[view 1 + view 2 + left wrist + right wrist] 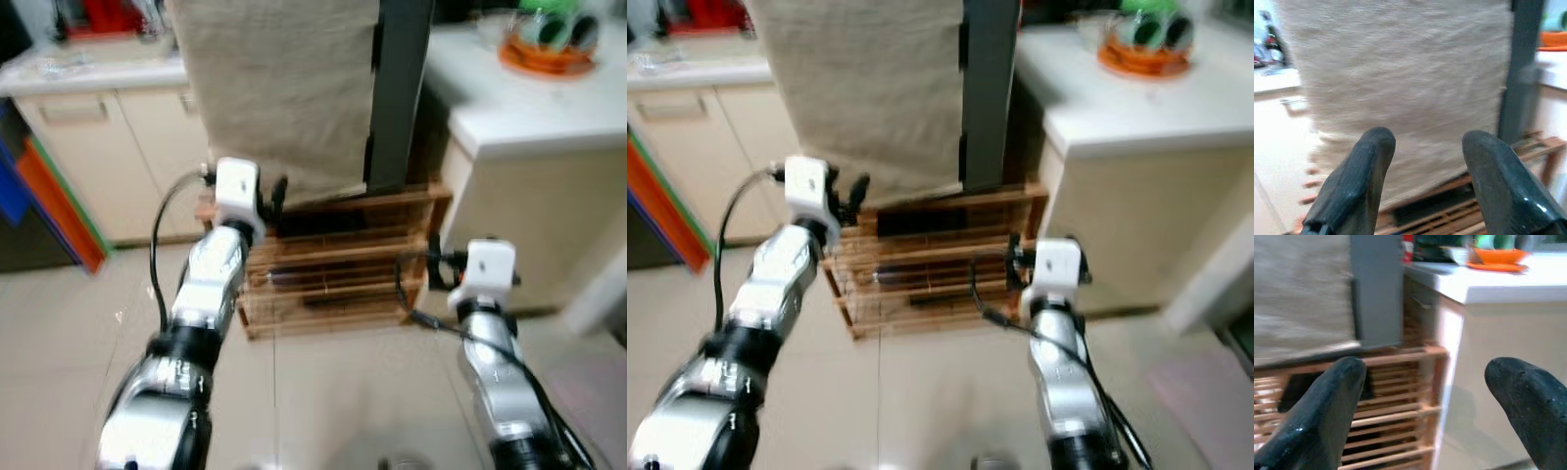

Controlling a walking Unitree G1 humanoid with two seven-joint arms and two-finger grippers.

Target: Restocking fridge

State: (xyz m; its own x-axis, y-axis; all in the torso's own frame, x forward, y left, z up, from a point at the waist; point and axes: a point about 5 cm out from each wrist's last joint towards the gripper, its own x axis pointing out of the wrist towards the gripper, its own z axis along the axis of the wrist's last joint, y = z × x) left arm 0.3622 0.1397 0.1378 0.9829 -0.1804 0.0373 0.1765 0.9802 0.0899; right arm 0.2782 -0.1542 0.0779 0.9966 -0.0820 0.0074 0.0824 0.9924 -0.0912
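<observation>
Both claws are held wide open with nothing in them: the left claw [1420, 186] near the cloth-covered fridge [284, 88], the right claw [1435, 411] by the wooden rack [333, 264]. Fingers could be snagged in the cloth.

We see a coarse, matt beige cloth [279, 88] with a rough woven weave hanging over a smooth dark grey panel [400, 93] that looks like painted metal. Below it stands a slatted rack [338, 264] of warm brown wood with a light sheen. The counter [529, 103] has a smooth white top, and its side is plain matt cream. The floor [333, 392] is glossy pale tile. Our arms are polished silver metal with white plastic blocks at the wrists; the left gripper [1427, 161] and right gripper [1435, 391] have shiny black, rubbery-looking fingers [1354, 186]. An orange dish [549, 54] looks like shiny plastic
</observation>
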